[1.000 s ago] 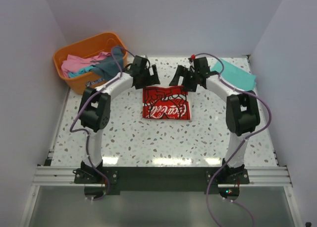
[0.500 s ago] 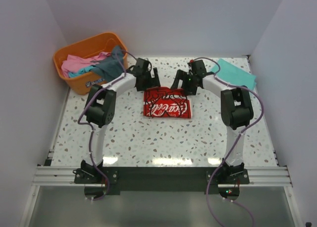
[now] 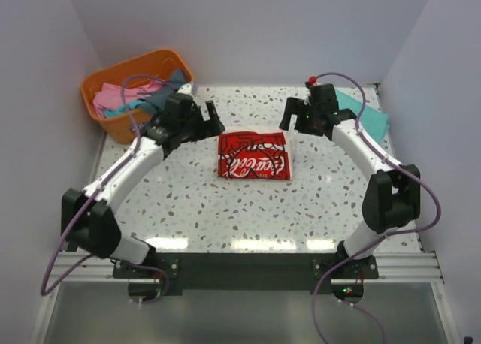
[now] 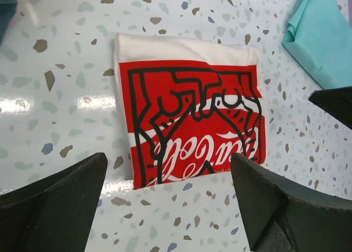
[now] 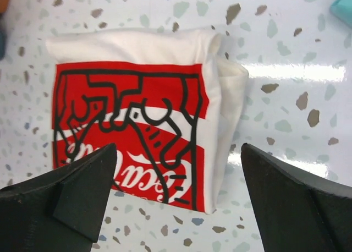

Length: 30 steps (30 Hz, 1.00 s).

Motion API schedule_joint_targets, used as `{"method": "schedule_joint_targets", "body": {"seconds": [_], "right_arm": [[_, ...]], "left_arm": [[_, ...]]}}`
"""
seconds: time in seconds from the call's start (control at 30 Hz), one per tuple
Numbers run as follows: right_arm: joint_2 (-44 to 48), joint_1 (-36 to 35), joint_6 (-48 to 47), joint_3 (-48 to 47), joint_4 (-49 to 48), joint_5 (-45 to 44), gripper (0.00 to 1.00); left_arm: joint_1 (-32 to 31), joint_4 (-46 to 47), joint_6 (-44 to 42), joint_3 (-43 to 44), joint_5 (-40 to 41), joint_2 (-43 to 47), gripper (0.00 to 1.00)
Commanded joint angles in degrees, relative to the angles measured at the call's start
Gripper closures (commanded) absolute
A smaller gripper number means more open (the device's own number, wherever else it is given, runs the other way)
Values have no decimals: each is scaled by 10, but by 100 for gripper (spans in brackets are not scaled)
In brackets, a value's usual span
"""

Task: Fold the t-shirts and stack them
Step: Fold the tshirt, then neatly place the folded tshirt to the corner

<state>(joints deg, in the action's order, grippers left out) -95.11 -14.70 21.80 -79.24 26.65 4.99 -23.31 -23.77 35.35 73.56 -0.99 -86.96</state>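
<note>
Cotton, soft and light: the cream-white tee (image 3: 253,155) lies folded flat at mid-frame on the table (image 3: 225,216). It would sag from one corner, so I'd pinch both side edges through all layers. Left gripper (image 3: 208,123) and right gripper (image 3: 291,120) flank its upper edge, jaws apart, empty. Teal tee (image 3: 368,113) upper right, basket (image 3: 105,77) upper left; open tabletop lower in frame.

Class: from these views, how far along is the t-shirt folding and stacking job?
Done: the red-print t-shirt lies folded mid-table. In hand: nothing; left gripper and right gripper hover open. Left: stacking it with the teal t-shirt, plus folding shirts in the orange basket.
</note>
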Motion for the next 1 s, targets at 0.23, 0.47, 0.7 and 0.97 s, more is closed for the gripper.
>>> {"method": "schedule_joint_targets", "body": {"seconds": [0.23, 0.47, 0.7, 0.97], "right_arm": [[-92, -2, -9, 8, 23, -35, 2], [-157, -5, 11, -5, -2, -24, 6], [-206, -33, 16, -5, -12, -27, 25], [-257, -64, 44, -41, -12, -73, 76]], "left_arm": [[-9, -38, 72, -325, 52, 307, 0], [-9, -97, 77, -375, 63, 396, 0], [-9, -125, 74, -375, 81, 419, 0], [-9, -112, 67, -362, 92, 392, 0]]}}
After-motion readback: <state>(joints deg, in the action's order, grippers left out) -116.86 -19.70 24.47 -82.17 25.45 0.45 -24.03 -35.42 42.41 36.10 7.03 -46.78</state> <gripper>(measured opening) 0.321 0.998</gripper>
